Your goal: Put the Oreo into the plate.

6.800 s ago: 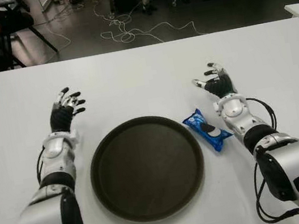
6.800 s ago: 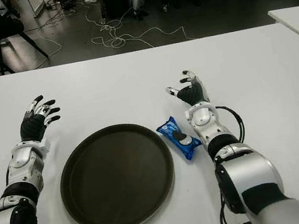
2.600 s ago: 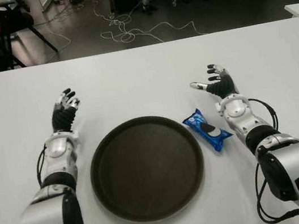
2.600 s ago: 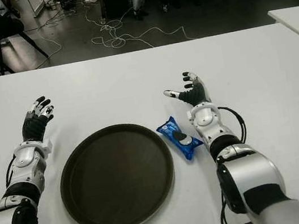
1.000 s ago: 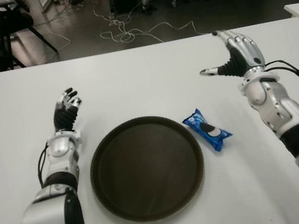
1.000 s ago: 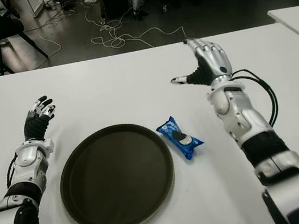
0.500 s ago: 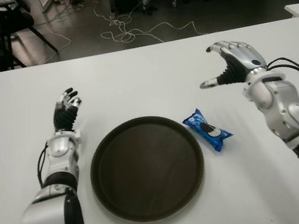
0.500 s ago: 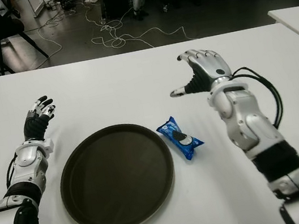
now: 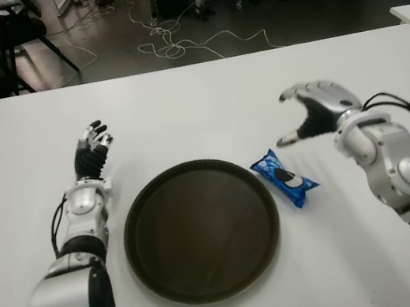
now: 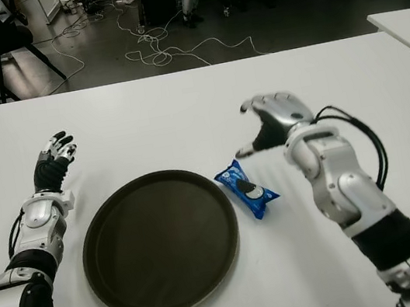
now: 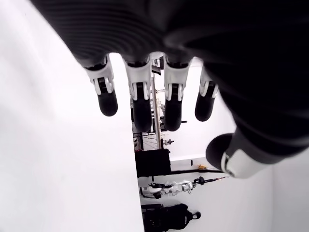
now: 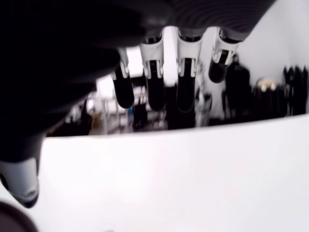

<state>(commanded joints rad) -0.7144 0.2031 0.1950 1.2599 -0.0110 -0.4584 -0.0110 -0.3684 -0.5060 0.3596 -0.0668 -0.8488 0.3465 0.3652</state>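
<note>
Nothing placed yet. My right hand [image 9: 314, 108], fingers spread, empty, hovers probably just beyond the blue foil Oreo packet [image 9: 284, 177]; round dark plate [image 9: 201, 230] beside it bare.

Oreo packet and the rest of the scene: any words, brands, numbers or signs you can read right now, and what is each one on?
Blue Oreo packet: printing too small and blurred to read; only a dark cookie picture shows.
Dark round plate: no text.
White table: no text.
Right hand, left hand: no readable markings.
</note>
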